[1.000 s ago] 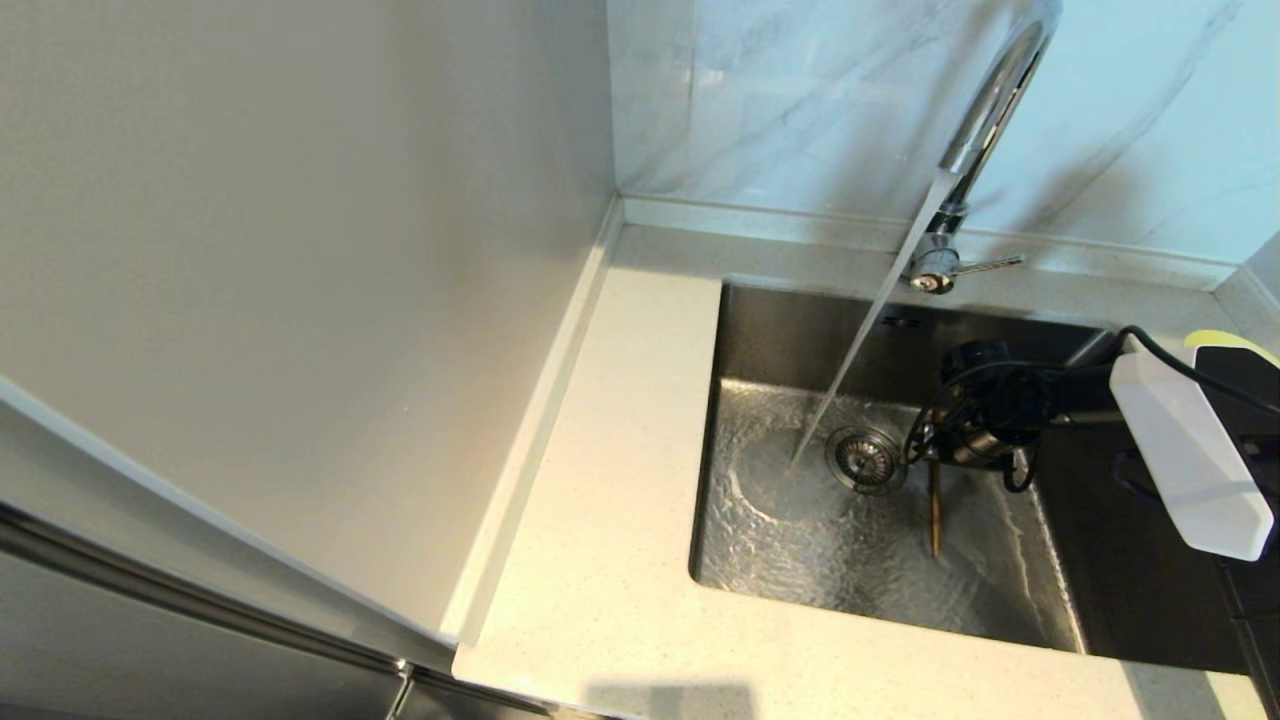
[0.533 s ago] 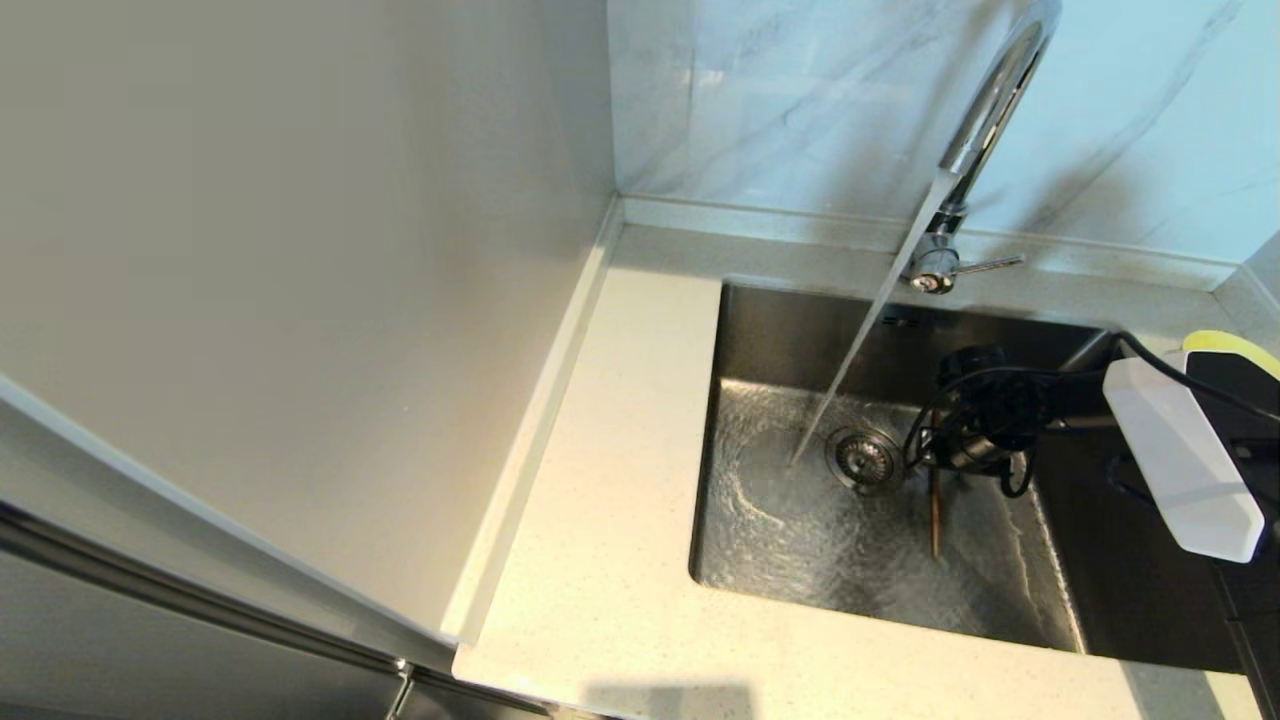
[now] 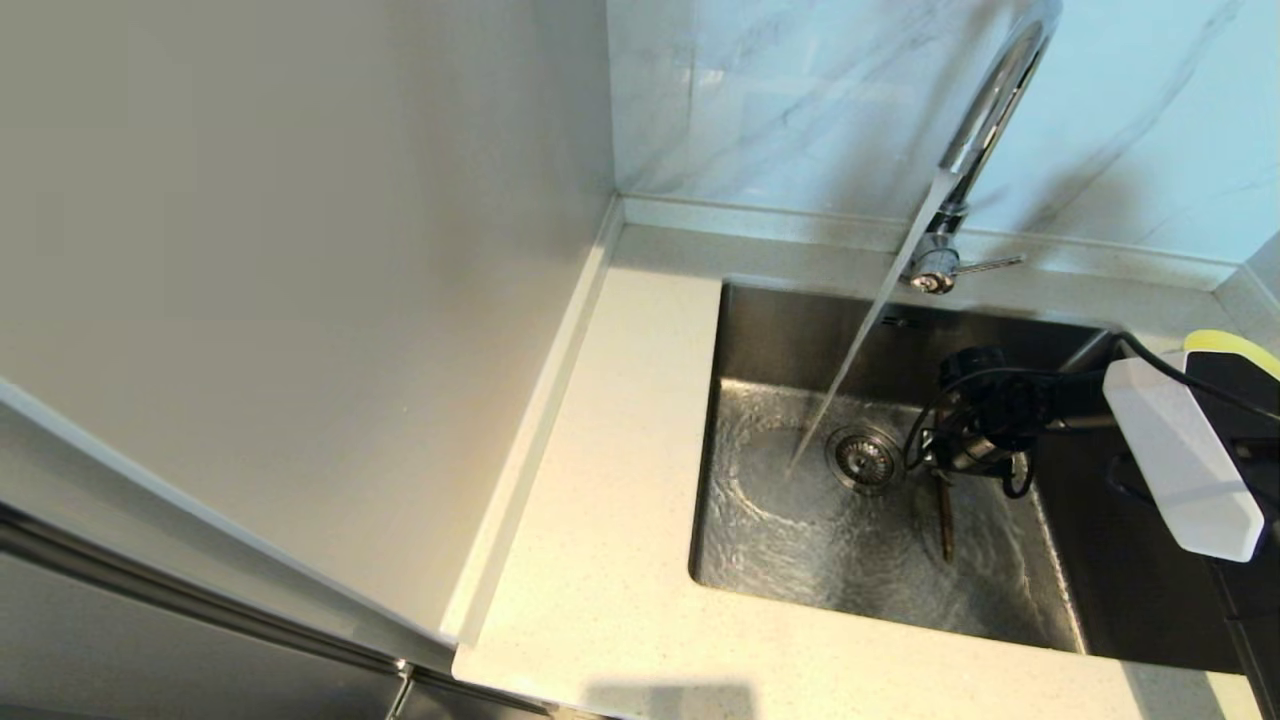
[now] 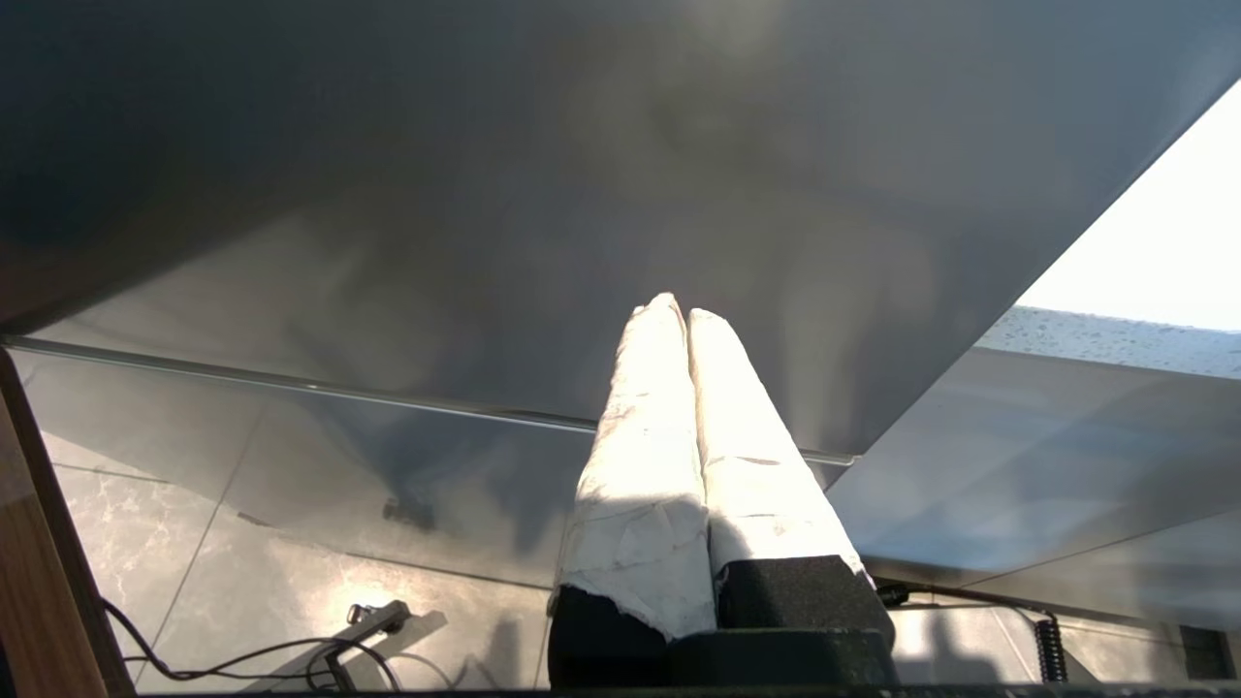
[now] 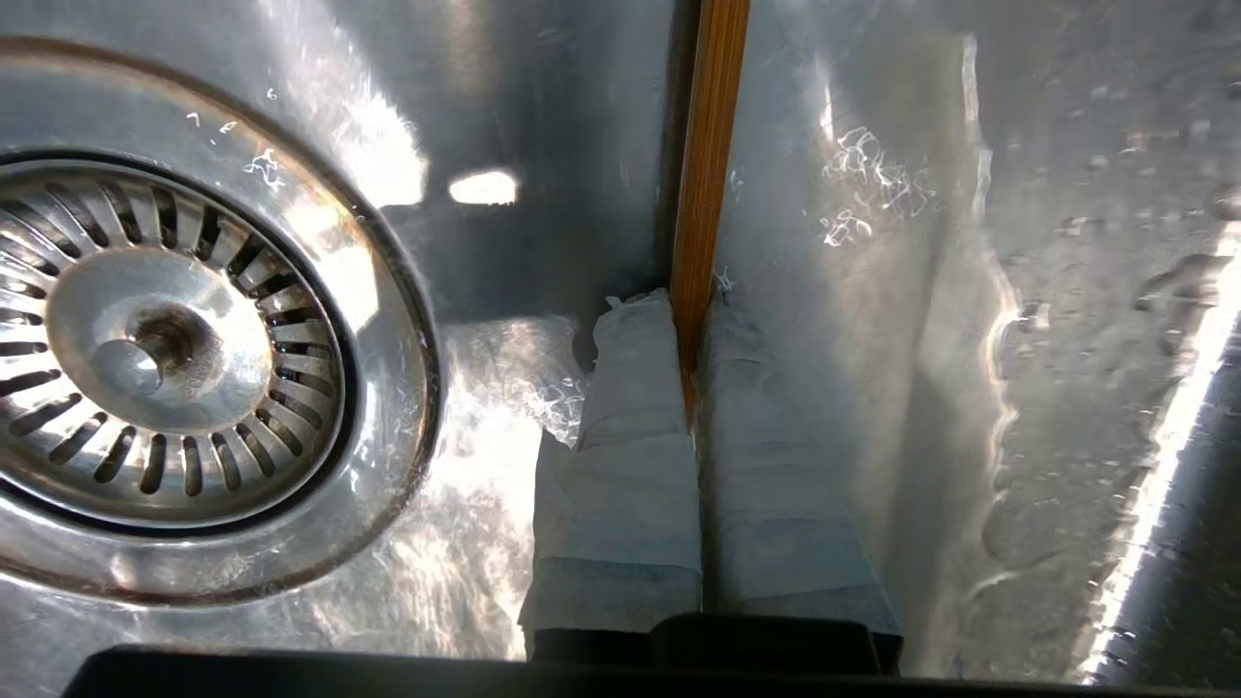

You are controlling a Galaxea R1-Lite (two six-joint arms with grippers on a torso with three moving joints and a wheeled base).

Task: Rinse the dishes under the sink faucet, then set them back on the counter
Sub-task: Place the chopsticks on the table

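Table [image 3: 620, 560] of cream speckled stone runs along the near edge and up the left side of 1 steel sink [image 3: 1040, 620]. Part of 1 yellow bowl shows on it at the right edge of the head view.

Inside the sink, the right gripper [image 5: 690, 310] reaches down to the wet floor, just beside the 1 round drain [image 3: 864, 459]. Its 2 white-wrapped fingers [image 5: 630, 427] are pressed together on brown chopsticks [image 3: 944, 520], which stick out toward the near wall of the sink. From the right wrist view they read as 1 wooden strip, so I cannot tell whether 1 or 2 sticks are held. They sit low in the running film of water, likely for rinsing, though the stream itself lands on the other side of the drain.

Farther back, 1 chrome faucet [image 3: 985, 110] arches over the sink and pours 1 slanting stream onto the floor. Its lever [image 3: 990, 264] points right.

The left gripper [image 4: 686, 320] is parked out of the way below the table, fingers together and empty.
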